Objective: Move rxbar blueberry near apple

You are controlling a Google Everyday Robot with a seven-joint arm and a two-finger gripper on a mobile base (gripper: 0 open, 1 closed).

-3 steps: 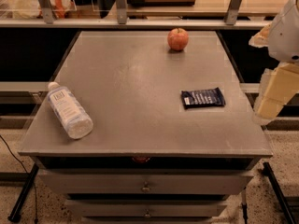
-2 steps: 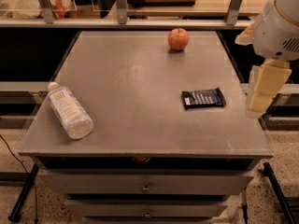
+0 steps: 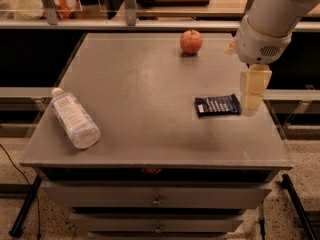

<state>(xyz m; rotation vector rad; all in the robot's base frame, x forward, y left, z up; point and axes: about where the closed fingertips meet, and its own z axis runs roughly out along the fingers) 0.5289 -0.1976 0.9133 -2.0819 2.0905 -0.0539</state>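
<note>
The rxbar blueberry (image 3: pixel 217 105) is a flat dark navy wrapper with white lettering, lying flat on the grey table top (image 3: pixel 135 99) at the right. The apple (image 3: pixel 191 41) is red-orange and stands near the table's far edge, well behind the bar. My gripper (image 3: pixel 252 91) hangs from the white arm at the upper right, its cream-coloured fingers pointing down just right of the bar's right end. It holds nothing.
A clear plastic bottle (image 3: pixel 75 118) with a white label lies on its side at the table's left front. Drawers (image 3: pixel 156 201) sit under the table top. A shelf with rails (image 3: pixel 130 4) runs behind the table.
The arm has swung in from the right edge toward the left, and the gripper now hangs right beside the bar's right end. The bar, apple and bottle have not moved.
</note>
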